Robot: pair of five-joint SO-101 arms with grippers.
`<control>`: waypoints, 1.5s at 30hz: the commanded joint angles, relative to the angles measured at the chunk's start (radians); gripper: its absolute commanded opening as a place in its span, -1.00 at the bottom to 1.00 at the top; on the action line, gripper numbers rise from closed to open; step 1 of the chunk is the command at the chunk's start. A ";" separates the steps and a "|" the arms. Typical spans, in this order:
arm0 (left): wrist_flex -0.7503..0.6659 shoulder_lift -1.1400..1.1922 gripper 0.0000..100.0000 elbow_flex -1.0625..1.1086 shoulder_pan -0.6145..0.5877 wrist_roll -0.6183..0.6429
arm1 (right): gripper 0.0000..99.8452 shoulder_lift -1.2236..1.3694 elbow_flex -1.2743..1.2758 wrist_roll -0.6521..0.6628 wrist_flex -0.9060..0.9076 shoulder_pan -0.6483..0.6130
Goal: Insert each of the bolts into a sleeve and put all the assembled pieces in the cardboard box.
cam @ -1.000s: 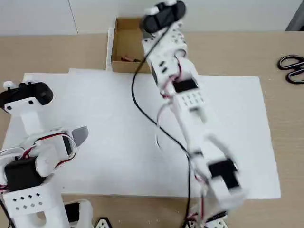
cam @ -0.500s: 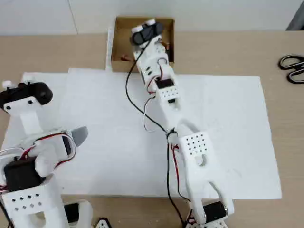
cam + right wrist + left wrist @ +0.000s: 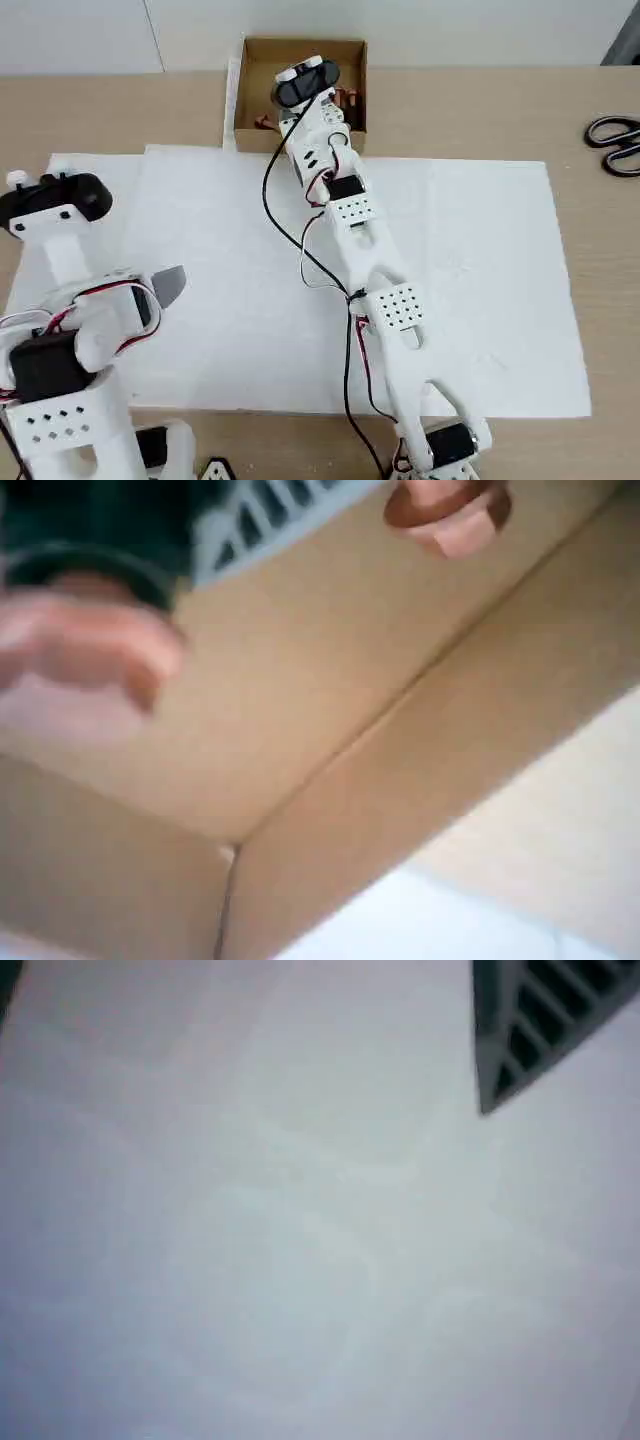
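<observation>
While the right gripper (image 3: 195,555) hangs inside the box (image 3: 243,95) at the top centre of the high view, any release is best made low and well within the walls, clear of the pieces (image 3: 347,98) lying by the right-hand wall. Whether it is open or has hold of the pink blur (image 3: 85,645) beside it, I cannot tell. The left gripper (image 3: 168,285), lower left over the sheet (image 3: 480,260), holds nothing.
</observation>
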 commanded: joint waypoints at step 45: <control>0.068 -0.012 -0.40 -0.268 0.000 -0.083 | -0.58 -1.690 -0.281 0.006 1.480 0.122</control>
